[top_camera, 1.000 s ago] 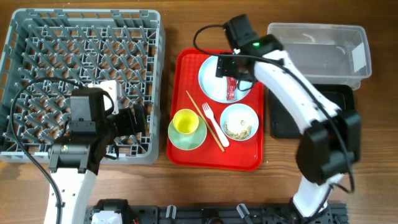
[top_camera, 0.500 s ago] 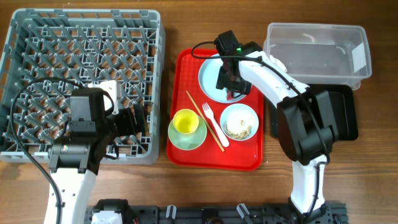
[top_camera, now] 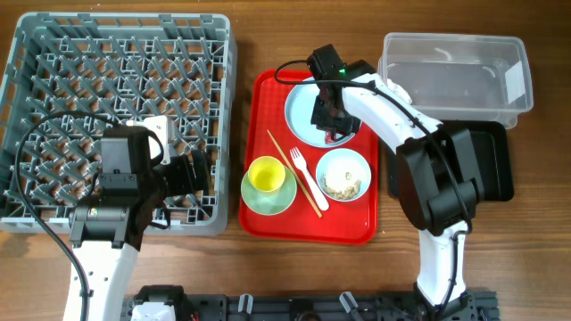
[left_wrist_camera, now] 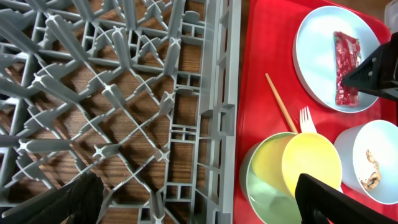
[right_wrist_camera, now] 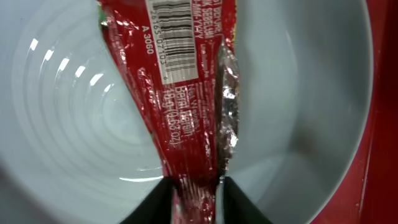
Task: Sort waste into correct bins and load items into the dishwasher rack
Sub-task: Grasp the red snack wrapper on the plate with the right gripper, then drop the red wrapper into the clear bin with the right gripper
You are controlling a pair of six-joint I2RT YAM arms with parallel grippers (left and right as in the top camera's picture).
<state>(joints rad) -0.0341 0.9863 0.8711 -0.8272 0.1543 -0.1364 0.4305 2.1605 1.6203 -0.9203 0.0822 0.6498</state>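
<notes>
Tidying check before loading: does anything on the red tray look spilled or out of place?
Only the waste: a red snack wrapper lies on the plate, pinched by the right gripper, and food crumbs sit in the bowl. Nothing looks spilled onto the red tray.

Left gripper (top_camera: 198, 171) hangs at lower left of the overhead view, jaws wide apart. Right gripper (top_camera: 332, 123), upper centre, points down, pinching the red wrapper (right_wrist_camera: 186, 93).
</notes>
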